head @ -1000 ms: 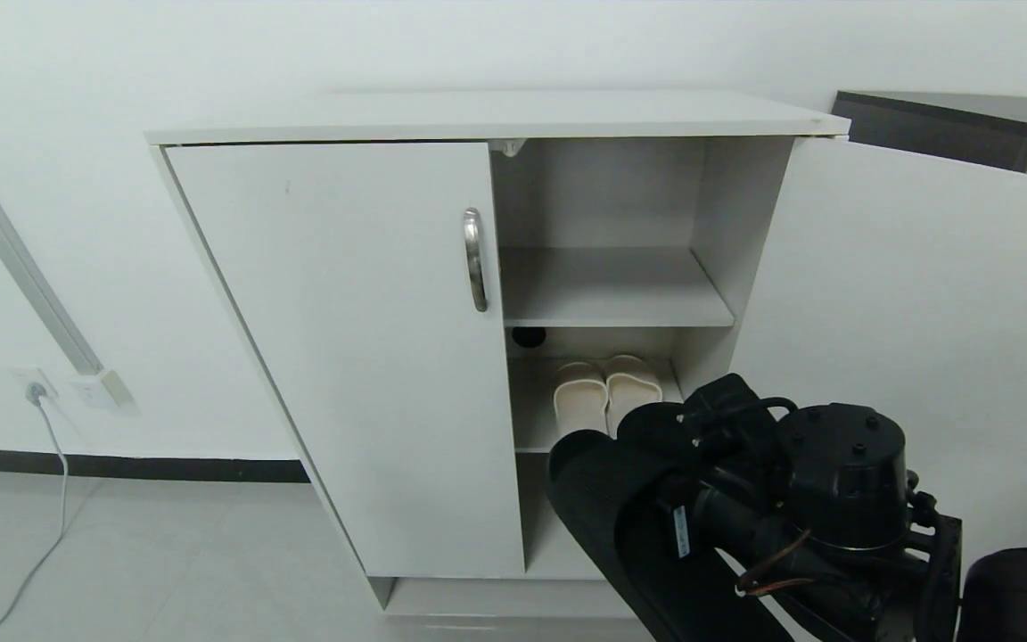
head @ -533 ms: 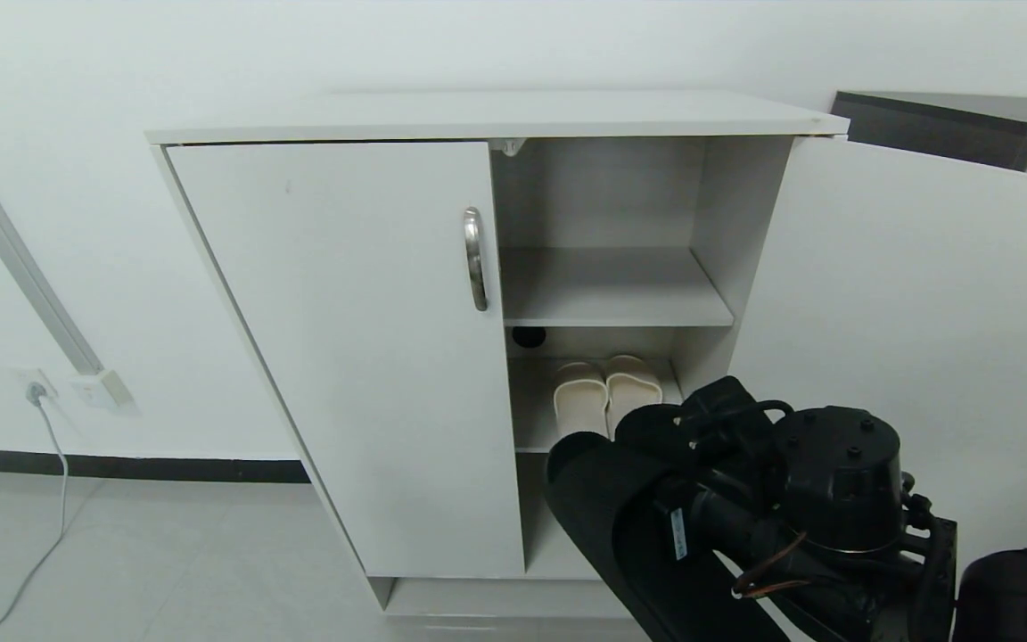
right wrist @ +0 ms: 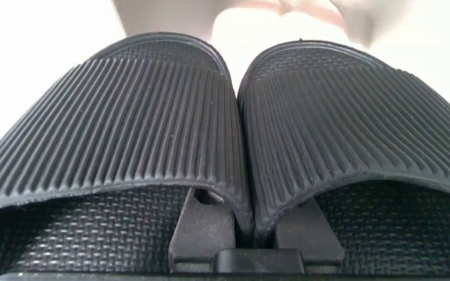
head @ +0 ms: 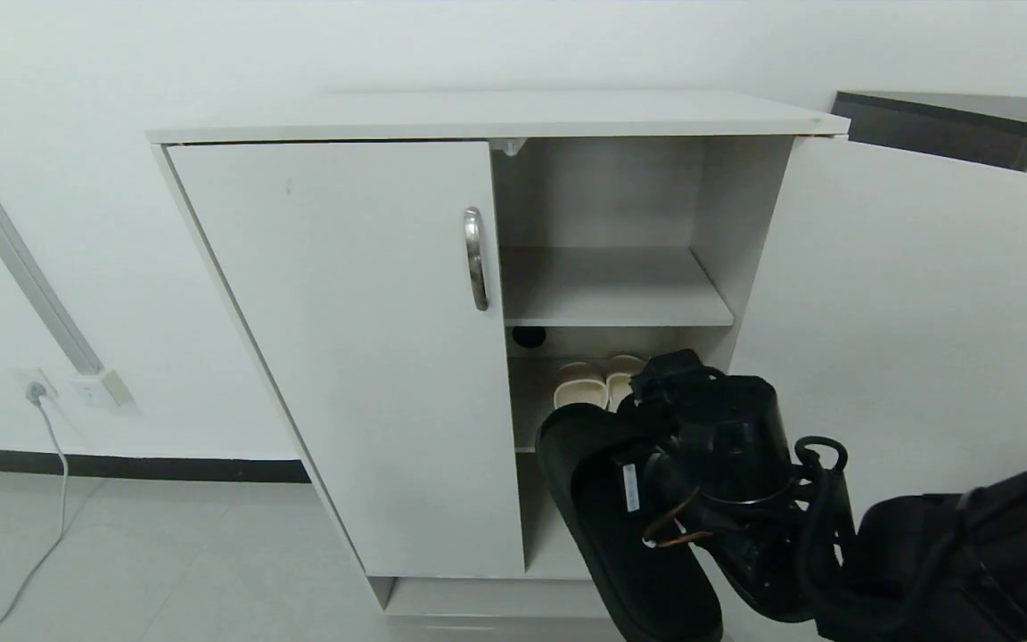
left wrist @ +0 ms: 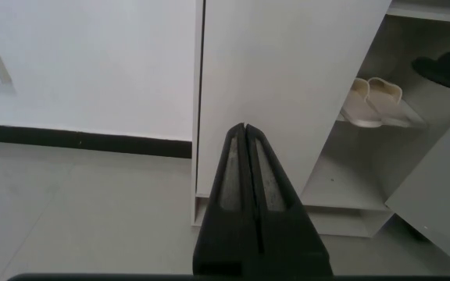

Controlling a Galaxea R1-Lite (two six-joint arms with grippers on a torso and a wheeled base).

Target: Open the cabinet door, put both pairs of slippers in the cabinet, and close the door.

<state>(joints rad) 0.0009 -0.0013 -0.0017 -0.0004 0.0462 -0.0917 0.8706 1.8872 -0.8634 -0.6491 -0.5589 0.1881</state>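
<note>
- Gripping the pair of black slippers (head: 629, 526), the right gripper (right wrist: 252, 234) has its jaws drawn narrow. Its fingers (right wrist: 198, 230) pinch the two inner edges together, so the ribbed straps sit side by side and touch.
- In the head view the black slippers hang tilted in front of the open right half of the cabinet (head: 496, 114). Their upper end is near the front edge of the middle shelf (head: 531, 401), and their lower end is down by the cabinet's base.
- The left gripper (left wrist: 244, 179) has its fingers pressed flat against each other with no gap, and it holds nothing. It hangs above the floor, pointing toward the closed door, and touches none of the task's things.
- Slippers: two pairs, four in all. The black pair is in the right gripper. The cream slippers (head: 580, 388) stand side by side on the middle shelf inside the cabinet, partly hidden behind the black pair in the head view.
- Doors: two. The left door (head: 344, 357) is closed and the right door (head: 915, 312) is swung wide open.
- Handles: one, a metal handle (head: 475, 259), upright on the left door's inner edge.
- Shelves: the upper shelf (head: 612, 285) and the middle shelf, with a bottom compartment below them.
- One wall socket (head: 32, 390) with one cable (head: 54, 499) sits on the wall left of the cabinet.
</note>
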